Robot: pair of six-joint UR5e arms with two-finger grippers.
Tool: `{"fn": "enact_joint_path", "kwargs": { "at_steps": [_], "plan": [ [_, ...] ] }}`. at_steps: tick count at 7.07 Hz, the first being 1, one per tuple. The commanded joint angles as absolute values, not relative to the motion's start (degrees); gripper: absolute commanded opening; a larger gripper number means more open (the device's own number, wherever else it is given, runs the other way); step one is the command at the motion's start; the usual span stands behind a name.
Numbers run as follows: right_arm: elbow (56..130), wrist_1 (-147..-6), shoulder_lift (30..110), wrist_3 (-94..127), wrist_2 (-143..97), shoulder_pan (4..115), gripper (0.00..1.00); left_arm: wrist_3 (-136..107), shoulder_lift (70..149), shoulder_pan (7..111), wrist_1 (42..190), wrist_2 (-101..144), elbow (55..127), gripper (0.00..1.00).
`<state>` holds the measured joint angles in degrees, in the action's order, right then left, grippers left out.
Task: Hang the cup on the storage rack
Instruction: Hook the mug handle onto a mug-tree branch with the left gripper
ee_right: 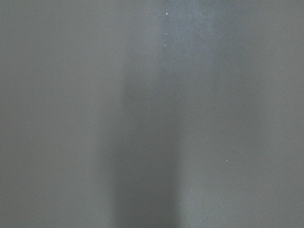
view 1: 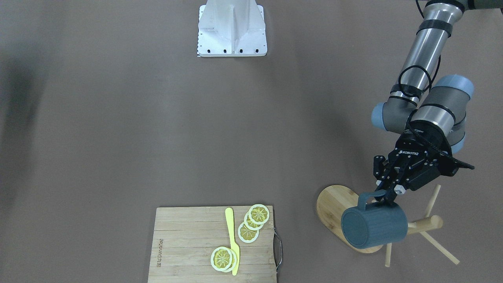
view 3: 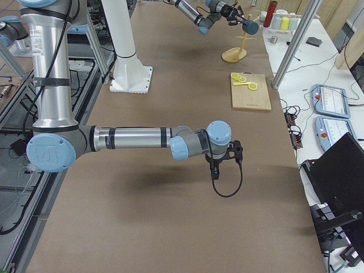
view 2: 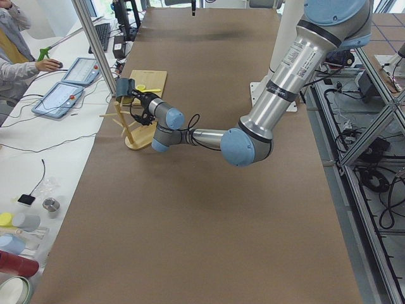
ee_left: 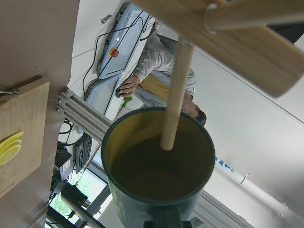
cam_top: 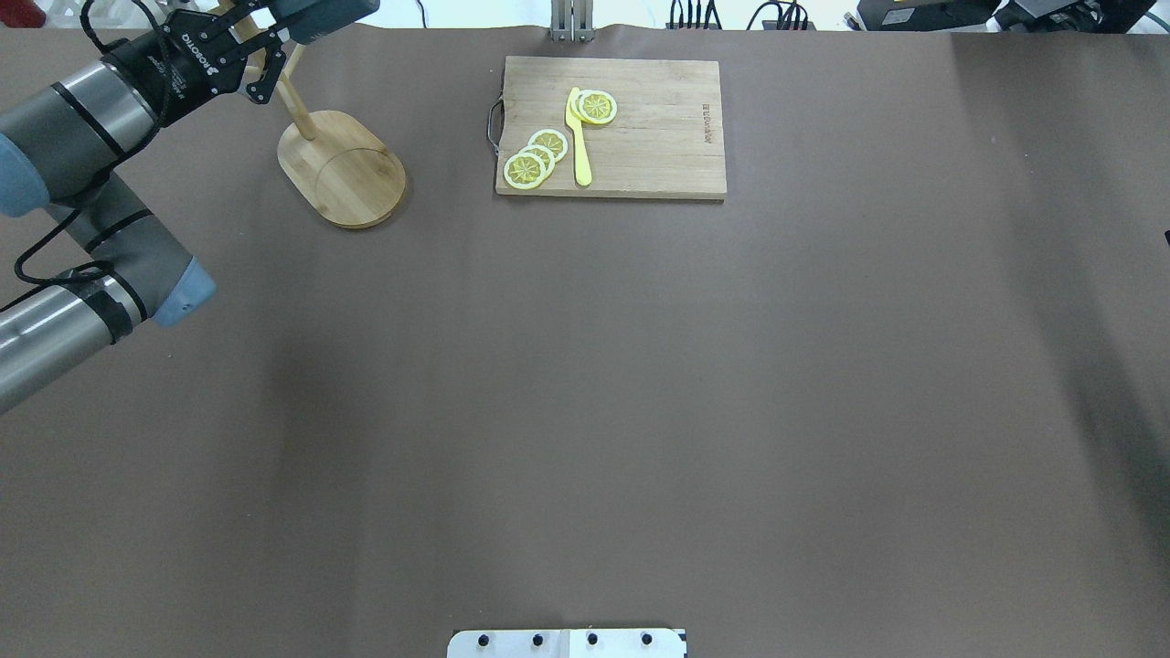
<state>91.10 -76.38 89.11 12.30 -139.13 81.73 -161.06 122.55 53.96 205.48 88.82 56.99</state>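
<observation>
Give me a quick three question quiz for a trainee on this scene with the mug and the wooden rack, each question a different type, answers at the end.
1. True or false: the cup stands upright with nothing touching it.
2. What lies on the cutting board among the lemon slices? A. a yellow knife B. a metal spoon C. a red fork
3. Fill in: the left gripper holds the cup beside the pegs of the ____.

Key
1. False: the cup is tipped on its side in the air, and the left gripper is shut on it.
2. A
3. storage rack
</observation>
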Motion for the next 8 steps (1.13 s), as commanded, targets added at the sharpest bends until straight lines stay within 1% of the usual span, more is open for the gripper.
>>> {"fn": "enact_joint_path", "kwargs": {
  "at_steps": [1, 8],
  "plan": [
    [91.1, -76.4, 89.1, 12.3, -139.1, 81.7, 1.00, -161.2, 122.1, 54.5, 205.8, 89.2, 56.8, 0.00],
    [91.2, -76.4, 88.9, 12.5, -140.2, 81.7, 1.00, -161.1, 119.9, 55.3, 207.1, 91.8, 56.1, 0.00]
  ]
}}
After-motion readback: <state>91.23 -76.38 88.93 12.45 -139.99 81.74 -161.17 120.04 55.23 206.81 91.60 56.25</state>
